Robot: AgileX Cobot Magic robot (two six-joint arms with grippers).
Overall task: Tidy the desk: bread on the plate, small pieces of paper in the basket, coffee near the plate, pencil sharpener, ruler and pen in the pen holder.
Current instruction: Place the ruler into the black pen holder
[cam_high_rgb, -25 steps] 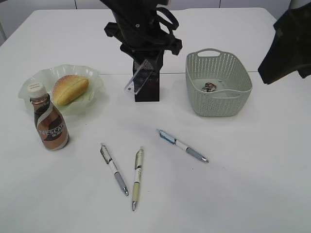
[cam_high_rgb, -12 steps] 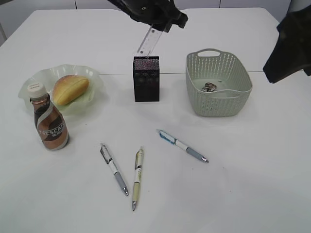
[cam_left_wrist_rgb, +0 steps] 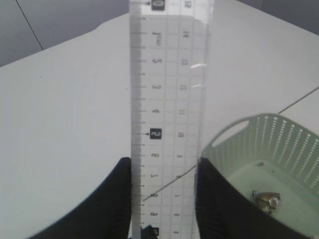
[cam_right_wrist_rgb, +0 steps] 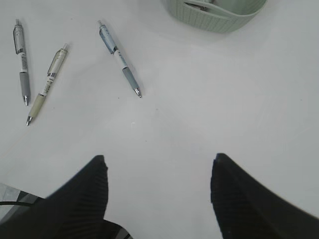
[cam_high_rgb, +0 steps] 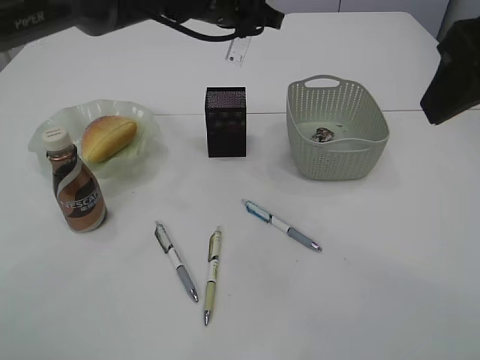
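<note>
My left gripper (cam_left_wrist_rgb: pixel 164 167) is shut on the clear ruler (cam_left_wrist_rgb: pixel 167 99). In the exterior view it holds the ruler (cam_high_rgb: pixel 238 51) high above the black pen holder (cam_high_rgb: pixel 226 121). My right gripper (cam_right_wrist_rgb: pixel 158 164) is open and empty above bare table, at the exterior view's right edge (cam_high_rgb: pixel 454 71). Three pens (cam_high_rgb: pixel 177 261) (cam_high_rgb: pixel 212 274) (cam_high_rgb: pixel 281 224) lie on the table in front. The bread (cam_high_rgb: pixel 109 136) sits on the pale green plate (cam_high_rgb: pixel 54 124). The coffee bottle (cam_high_rgb: pixel 76 191) stands upright next to the plate. A paper scrap (cam_high_rgb: pixel 324 134) lies in the basket (cam_high_rgb: pixel 375 112). No pencil sharpener shows.
The basket (cam_left_wrist_rgb: pixel 269 144) with the scrap (cam_left_wrist_rgb: pixel 266 200) shows low right in the left wrist view. The right wrist view shows the three pens (cam_right_wrist_rgb: pixel 20 63) (cam_right_wrist_rgb: pixel 47 83) (cam_right_wrist_rgb: pixel 119 57) and the basket's edge (cam_right_wrist_rgb: pixel 219 15) at the top.
My left gripper has risen with the ruler from the pen holder's mouth to well above and behind it. The right arm has drifted slightly right.
</note>
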